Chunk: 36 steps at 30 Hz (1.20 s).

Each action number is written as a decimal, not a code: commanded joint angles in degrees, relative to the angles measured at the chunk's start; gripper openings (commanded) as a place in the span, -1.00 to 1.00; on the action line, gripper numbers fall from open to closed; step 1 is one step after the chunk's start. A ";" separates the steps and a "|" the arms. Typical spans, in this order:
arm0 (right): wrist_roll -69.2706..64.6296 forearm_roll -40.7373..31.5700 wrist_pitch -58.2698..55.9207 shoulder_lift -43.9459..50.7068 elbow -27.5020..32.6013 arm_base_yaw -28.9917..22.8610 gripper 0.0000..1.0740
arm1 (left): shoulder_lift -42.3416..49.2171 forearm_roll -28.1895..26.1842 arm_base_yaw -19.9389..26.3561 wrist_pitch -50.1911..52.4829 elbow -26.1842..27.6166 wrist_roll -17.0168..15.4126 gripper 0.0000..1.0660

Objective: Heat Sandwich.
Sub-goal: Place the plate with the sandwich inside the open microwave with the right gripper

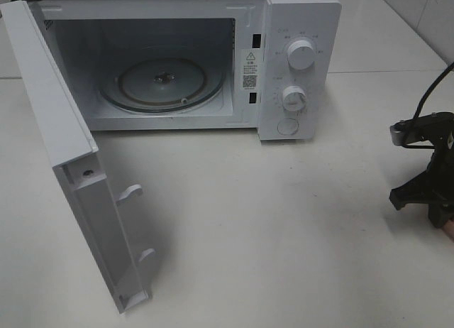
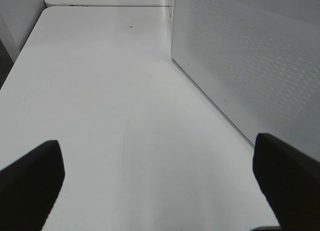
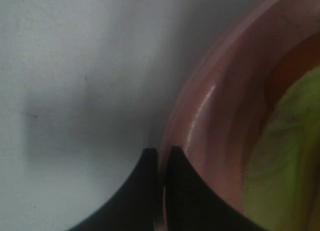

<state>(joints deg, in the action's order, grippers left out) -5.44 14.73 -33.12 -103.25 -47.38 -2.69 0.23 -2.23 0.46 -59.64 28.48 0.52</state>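
In the right wrist view my right gripper (image 3: 162,152) is shut on the rim of the pink plate (image 3: 210,106). The sandwich (image 3: 287,156) lies on that plate; only blurred green lettuce and a bit of red show. In the high view the right gripper (image 1: 425,200) is at the table's far right edge, and a sliver of the plate (image 1: 448,232) peeks out below it. The left wrist view shows my left gripper (image 2: 160,183) open and empty over bare table beside the microwave door (image 2: 250,61).
The white microwave (image 1: 298,58) stands at the back of the table. Its door (image 1: 78,200) is swung wide open toward the front left. The glass turntable (image 1: 162,83) inside carries nothing. White tabletop (image 1: 269,221) stretches between the microwave and the right gripper.
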 commanded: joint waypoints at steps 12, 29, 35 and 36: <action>-0.46 -0.06 -2.01 -0.11 -0.06 -0.06 -1.00 | 1.49 -0.23 0.06 0.34 -0.11 0.11 0.82; -9.17 9.00 -10.94 4.13 -1.38 -7.22 -1.00 | 1.49 -0.23 0.06 0.34 -0.11 0.11 0.82; -9.22 9.05 -14.90 7.51 -1.32 -10.43 -1.00 | 1.49 -0.23 0.06 0.34 -0.11 0.11 0.82; -9.22 9.05 -15.58 7.91 -1.32 -10.89 -1.00 | 1.49 -0.23 0.06 0.34 -0.11 0.11 0.82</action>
<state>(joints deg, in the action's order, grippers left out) -14.38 22.29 -47.15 -95.97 -48.64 -13.41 0.23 -2.23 0.46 -59.64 28.48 0.52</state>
